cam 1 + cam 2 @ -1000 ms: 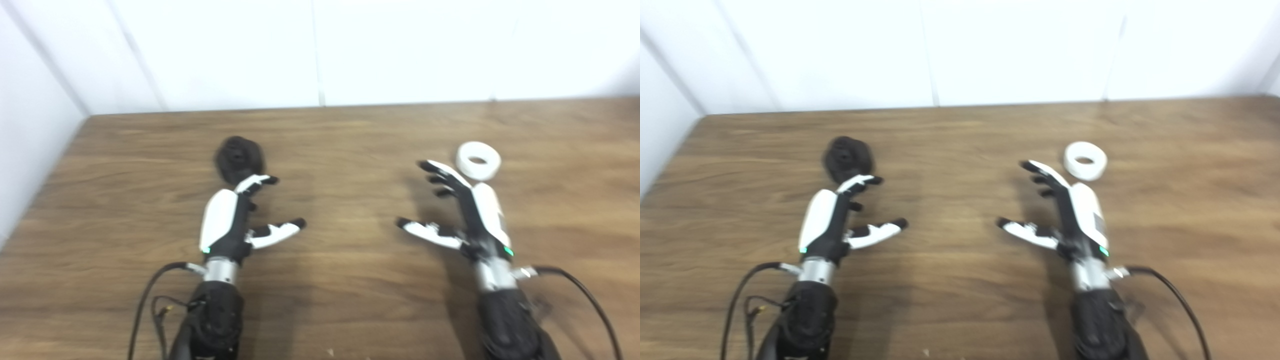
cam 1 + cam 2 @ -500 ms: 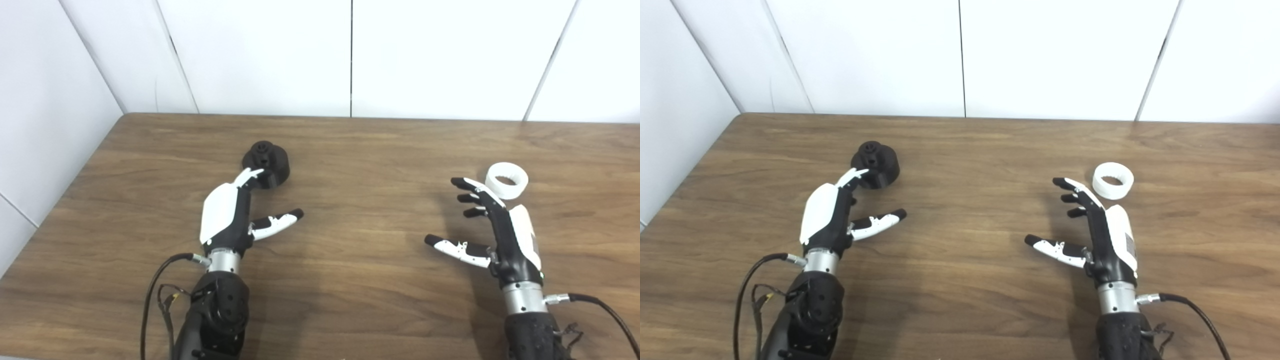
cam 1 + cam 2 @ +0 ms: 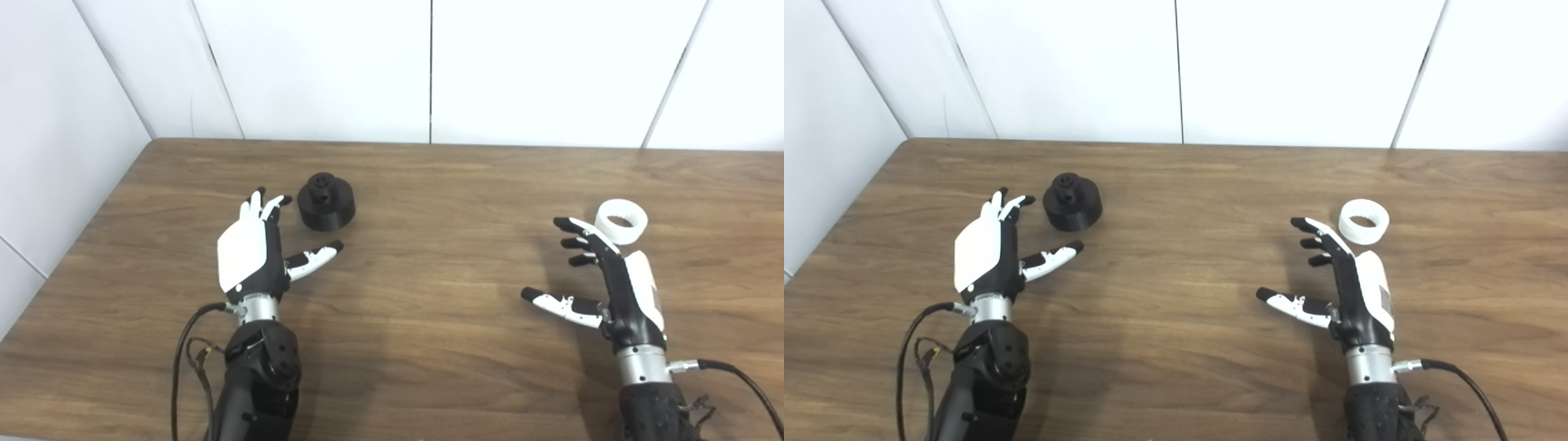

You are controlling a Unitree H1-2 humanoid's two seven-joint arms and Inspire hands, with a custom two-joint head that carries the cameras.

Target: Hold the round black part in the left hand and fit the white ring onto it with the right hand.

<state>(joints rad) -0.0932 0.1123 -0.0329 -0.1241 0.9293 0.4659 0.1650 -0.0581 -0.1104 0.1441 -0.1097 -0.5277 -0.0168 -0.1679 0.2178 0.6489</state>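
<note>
The round black part (image 3: 326, 209), a low cylinder with a small knob on top, stands on the wooden table left of centre. My left hand (image 3: 257, 251) hovers just to its left and nearer me, open, fingers spread, thumb pointing toward the part without touching it. The white ring (image 3: 621, 221) lies flat at the right. My right hand (image 3: 603, 278) is open close in front of the ring, fingers apart and empty, its fingertips a little left of the ring.
White wall panels (image 3: 429, 67) close off the table at the back and along the left side. Black cables (image 3: 184, 361) trail from both wrists near the table's front edge.
The camera view shifted and sharpened a second ago. Since half a second ago my left hand has moved left off the black part and turned its back upward; the right hand has stayed still.
</note>
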